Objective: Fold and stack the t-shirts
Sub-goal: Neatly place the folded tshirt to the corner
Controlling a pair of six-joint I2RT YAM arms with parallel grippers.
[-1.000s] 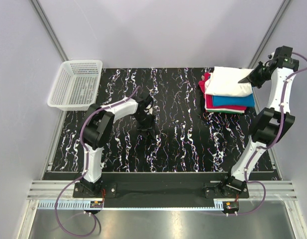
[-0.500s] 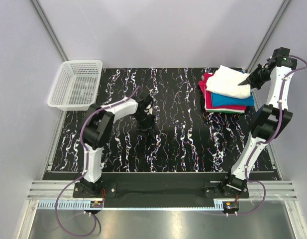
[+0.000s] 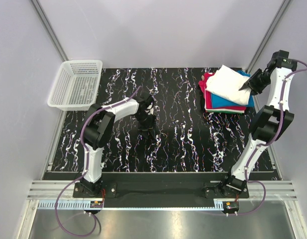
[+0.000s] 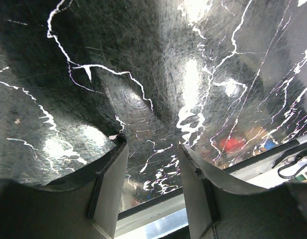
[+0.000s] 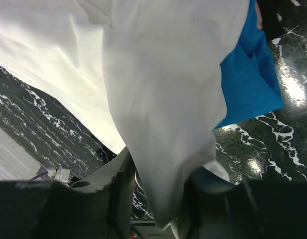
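Note:
A stack of folded t-shirts lies at the table's far right: a white one (image 3: 229, 83) on top, a blue one (image 3: 228, 101) under it, then a red one (image 3: 209, 99), with white and green ones at the bottom. My right gripper (image 3: 247, 84) is part open around the right edge of the white t-shirt (image 5: 158, 99), which is lifted and tilted over the blue t-shirt (image 5: 248, 74). My left gripper (image 3: 146, 127) is open and empty, pointing down at the bare marbled table (image 4: 153, 74) near the middle.
A white mesh basket (image 3: 76, 84) stands at the table's far left corner. Grey walls close the back and both sides. A metal rail runs along the near edge.
My right gripper has lowered the white t-shirt's right edge, so the shirt now lies skewed on the stack. The left arm has not moved.

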